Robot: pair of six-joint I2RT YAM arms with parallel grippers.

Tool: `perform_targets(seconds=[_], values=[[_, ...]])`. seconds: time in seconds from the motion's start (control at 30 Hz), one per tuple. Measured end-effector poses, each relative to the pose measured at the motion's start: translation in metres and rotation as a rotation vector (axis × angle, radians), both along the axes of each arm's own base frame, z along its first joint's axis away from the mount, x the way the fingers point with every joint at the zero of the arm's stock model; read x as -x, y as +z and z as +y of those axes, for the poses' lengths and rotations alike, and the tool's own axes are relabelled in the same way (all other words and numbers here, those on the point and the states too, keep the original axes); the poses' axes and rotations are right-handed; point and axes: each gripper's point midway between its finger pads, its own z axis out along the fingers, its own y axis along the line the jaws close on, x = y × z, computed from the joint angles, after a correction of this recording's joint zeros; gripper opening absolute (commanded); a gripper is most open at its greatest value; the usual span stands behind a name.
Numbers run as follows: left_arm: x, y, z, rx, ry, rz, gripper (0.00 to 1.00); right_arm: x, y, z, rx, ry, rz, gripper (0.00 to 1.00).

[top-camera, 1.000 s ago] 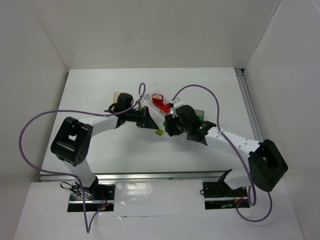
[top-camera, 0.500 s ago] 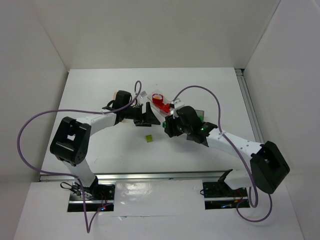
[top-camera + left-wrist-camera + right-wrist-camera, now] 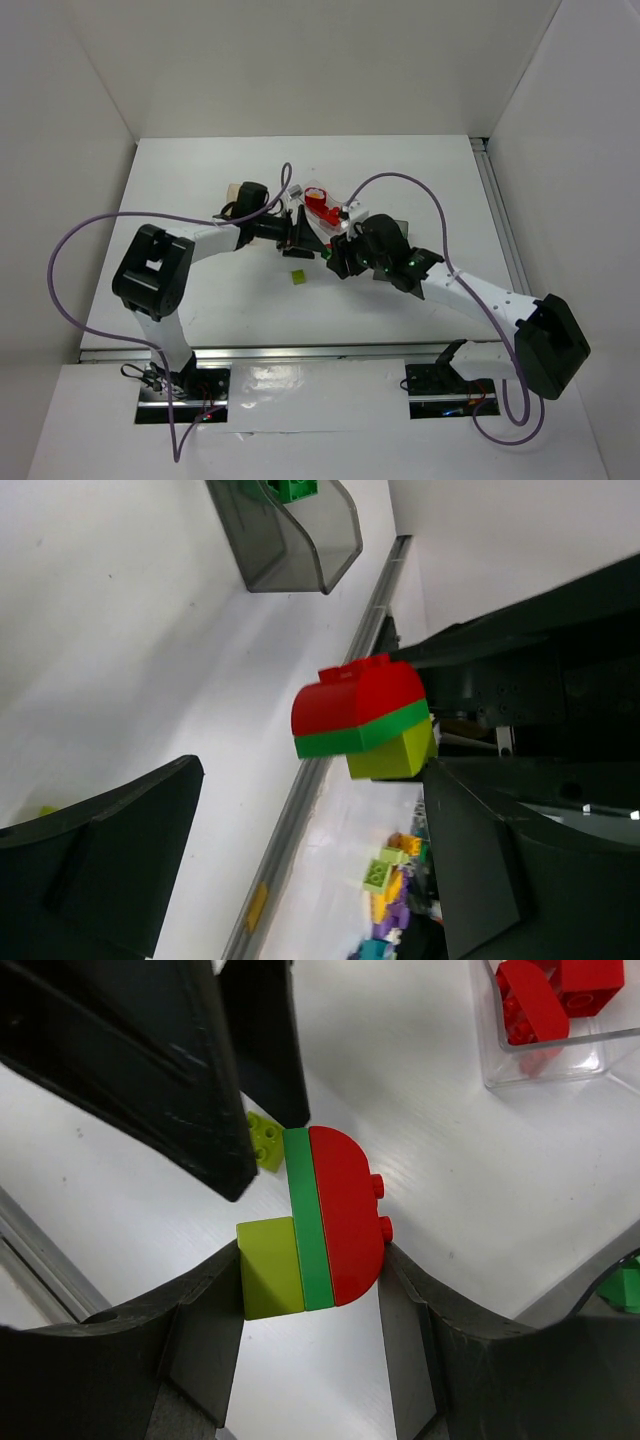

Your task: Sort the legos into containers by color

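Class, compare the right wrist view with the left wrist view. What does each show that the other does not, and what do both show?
Right wrist only: the clear tub, with red bricks lying in it.
Left wrist only: the smoky grey tub in plain sight, with a green brick inside. The right wrist view catches only part of it, with some green inside, at its right edge.
Both: the stack of red, green and yellow-green bricks, clamped between the fingers of the right end effector.
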Motion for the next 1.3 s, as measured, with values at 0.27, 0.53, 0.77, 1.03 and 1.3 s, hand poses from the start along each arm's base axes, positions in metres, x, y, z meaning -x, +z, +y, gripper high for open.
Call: perform_targets(seconds=[0.27,0.53,0.77,1.03,1.3], values=[[-0.008,0.01,-0.012,0.12,-0.001,0.063,0.92,0.005,0.0,0.005,0.012,0.029,-0.011,0.39],[-0.003,-0.006,-0.015,0.166,0.007,0.182,0.84,0.006,0.0,0.006,0.025,0.026,-0.024,0.37],[0.003,-0.008,-0.02,0.148,-0.015,0.202,0.71,0.004,-0.002,0.005,0.032,0.02,-0.025,0.37],[0.003,0.005,-0.023,0.188,-0.032,0.192,0.54,0.002,-0.005,0.004,0.044,0.009,-0.025,0.37],[-0.009,0.014,-0.02,0.234,0.005,0.194,0.07,-0.005,0.001,0.003,0.042,-0.014,-0.058,0.74]])
